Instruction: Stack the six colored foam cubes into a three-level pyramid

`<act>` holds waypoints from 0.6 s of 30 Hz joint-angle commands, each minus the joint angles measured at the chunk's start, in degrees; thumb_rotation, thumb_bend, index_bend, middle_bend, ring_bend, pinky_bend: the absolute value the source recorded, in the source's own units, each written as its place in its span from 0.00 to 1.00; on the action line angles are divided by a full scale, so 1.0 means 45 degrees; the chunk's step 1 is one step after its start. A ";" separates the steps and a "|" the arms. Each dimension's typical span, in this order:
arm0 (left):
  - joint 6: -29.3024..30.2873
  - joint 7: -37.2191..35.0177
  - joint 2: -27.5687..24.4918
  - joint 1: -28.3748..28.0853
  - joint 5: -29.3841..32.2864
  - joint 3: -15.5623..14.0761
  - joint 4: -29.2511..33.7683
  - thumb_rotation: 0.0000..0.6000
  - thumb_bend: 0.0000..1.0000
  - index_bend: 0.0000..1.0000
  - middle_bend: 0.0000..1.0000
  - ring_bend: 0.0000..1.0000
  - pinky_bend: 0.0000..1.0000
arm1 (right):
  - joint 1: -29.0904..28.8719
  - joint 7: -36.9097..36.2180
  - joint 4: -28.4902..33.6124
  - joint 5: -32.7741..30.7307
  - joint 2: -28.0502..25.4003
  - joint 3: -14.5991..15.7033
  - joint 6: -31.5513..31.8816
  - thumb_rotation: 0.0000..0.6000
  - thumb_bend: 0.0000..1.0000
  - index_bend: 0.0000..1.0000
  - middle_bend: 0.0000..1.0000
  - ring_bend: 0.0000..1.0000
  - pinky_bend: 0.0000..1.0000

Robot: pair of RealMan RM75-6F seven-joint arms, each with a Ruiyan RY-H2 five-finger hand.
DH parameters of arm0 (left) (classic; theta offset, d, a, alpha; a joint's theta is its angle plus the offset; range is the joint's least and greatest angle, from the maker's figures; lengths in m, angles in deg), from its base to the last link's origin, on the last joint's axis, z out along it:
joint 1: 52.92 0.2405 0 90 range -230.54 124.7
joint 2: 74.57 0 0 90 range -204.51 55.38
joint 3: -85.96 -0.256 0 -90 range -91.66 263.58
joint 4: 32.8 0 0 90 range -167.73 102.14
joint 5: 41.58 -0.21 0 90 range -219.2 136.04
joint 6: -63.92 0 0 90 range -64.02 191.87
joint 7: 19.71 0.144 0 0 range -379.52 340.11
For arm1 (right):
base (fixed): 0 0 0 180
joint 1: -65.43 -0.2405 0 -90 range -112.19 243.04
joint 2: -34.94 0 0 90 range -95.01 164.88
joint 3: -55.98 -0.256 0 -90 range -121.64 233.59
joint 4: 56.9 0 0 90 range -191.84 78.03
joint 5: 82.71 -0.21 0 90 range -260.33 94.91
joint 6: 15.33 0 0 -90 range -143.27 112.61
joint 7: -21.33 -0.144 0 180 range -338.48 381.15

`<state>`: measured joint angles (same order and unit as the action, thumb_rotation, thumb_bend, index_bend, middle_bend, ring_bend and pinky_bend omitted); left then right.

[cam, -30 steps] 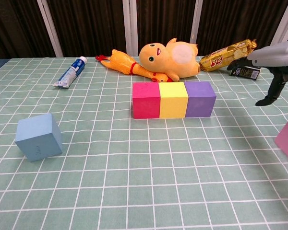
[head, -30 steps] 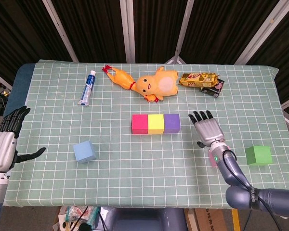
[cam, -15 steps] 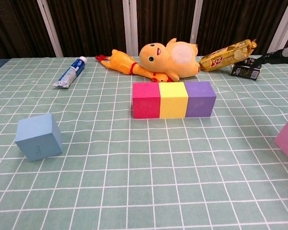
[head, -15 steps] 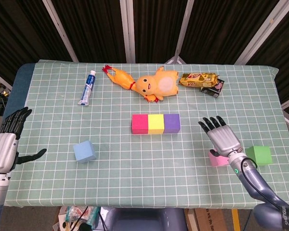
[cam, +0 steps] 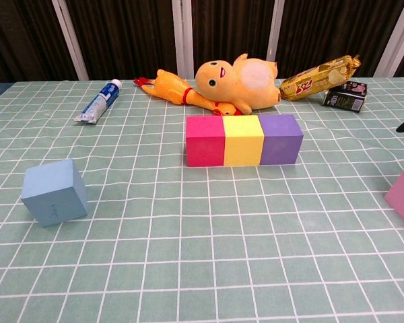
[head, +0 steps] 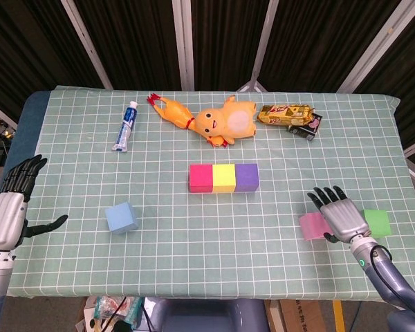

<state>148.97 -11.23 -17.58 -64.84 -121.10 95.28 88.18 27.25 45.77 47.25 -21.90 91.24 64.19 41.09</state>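
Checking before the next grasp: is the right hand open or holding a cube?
Open. The right hand has its fingers spread and holds nothing, above the pink cube and green cube.

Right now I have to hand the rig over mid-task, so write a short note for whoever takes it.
Left hand: open, off the table's left edge, holding nothing.
Right hand: open, above the pink cube and green cube, holding neither.
Done: base row of magenta cube, yellow cube and purple cube, side by side at centre.
Left: blue cube, pink and green lie loose; second and top levels not yet built.
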 commanded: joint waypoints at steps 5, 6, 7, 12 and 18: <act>0.0028 -0.0007 -0.0003 0.0017 -0.0060 -0.0007 0.0006 1.00 0.11 0.00 0.02 0.00 0.02 | 0.0412 -0.0039 -0.0246 0.0253 0.0150 -0.0003 0.0018 1.00 0.27 0.00 0.00 0.00 0.00; 0.0027 -0.0005 0.0003 0.0017 -0.0064 -0.0009 0.0004 1.00 0.11 0.00 0.02 0.00 0.02 | 0.0461 -0.0042 -0.0241 0.0279 0.0152 -0.0020 0.0018 1.00 0.27 0.00 0.00 0.00 0.00; 0.0019 -0.0004 0.0008 0.0015 -0.0069 -0.0015 -0.0003 1.00 0.11 0.00 0.02 0.00 0.02 | 0.0509 -0.0049 -0.0237 0.0302 0.0161 -0.0041 0.0020 1.00 0.27 0.00 0.00 0.00 0.00; -0.0028 0.0018 0.0028 0.0008 -0.0090 -0.0050 -0.0027 1.00 0.11 0.00 0.02 0.00 0.02 | 0.0676 0.0027 -0.0460 0.0222 0.0383 -0.0065 -0.0138 1.00 0.27 0.00 0.00 0.00 0.00; -0.0001 -0.0005 0.0014 0.0025 -0.0065 -0.0030 -0.0024 1.00 0.11 0.00 0.02 0.00 0.02 | 0.0827 0.0315 -0.1209 -0.0134 0.1171 -0.0188 -0.0378 1.00 0.27 0.00 0.00 0.00 0.00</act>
<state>148.97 -11.25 -17.52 -64.73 -121.40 95.15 88.07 30.75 46.88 42.27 -22.14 96.01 63.57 39.61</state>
